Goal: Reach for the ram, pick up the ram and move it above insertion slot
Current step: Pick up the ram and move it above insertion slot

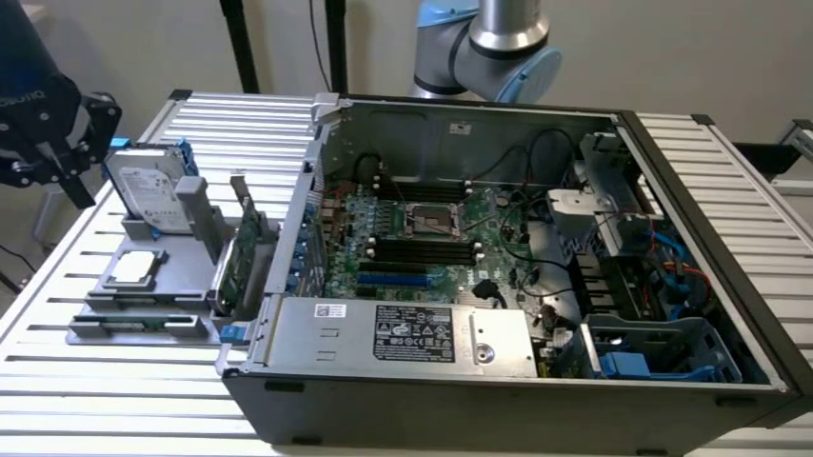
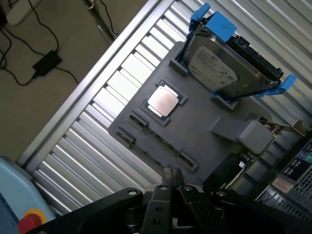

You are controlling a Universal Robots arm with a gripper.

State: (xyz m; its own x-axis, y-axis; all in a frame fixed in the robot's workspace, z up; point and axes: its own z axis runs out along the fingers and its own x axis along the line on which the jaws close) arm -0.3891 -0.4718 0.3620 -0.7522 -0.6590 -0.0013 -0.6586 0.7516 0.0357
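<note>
Counted one counter (image 1: 114, 400), one open computer case (image 1: 508, 409), one grey fixture (image 1: 178, 276).
Found on the fixture one hard drive (image 1: 144, 195), one ram (image 1: 143, 300) edge-on near its front, and one processor chip (image 2: 163, 102); black insertion slots (image 1: 426, 249) in the case, in two tight groups. Found the gripper (image 2: 171, 173) fully closed, empty, above the fixture.

1. The arm (image 1: 489, 43) shows as a silver joint with pale blue caps at the top middle of the exterior view
2. The dark blue wrist (image 1: 29, 67) sits at the exterior view's left edge
3. The black gripper (image 2: 172, 175) hangs below that wrist, aimed downward and leaning a little toward the exterior view's right
4. Its two fingers (image 2: 167, 179) are pressed together tip to tip, and the linkages on either side are folded inward
</note>
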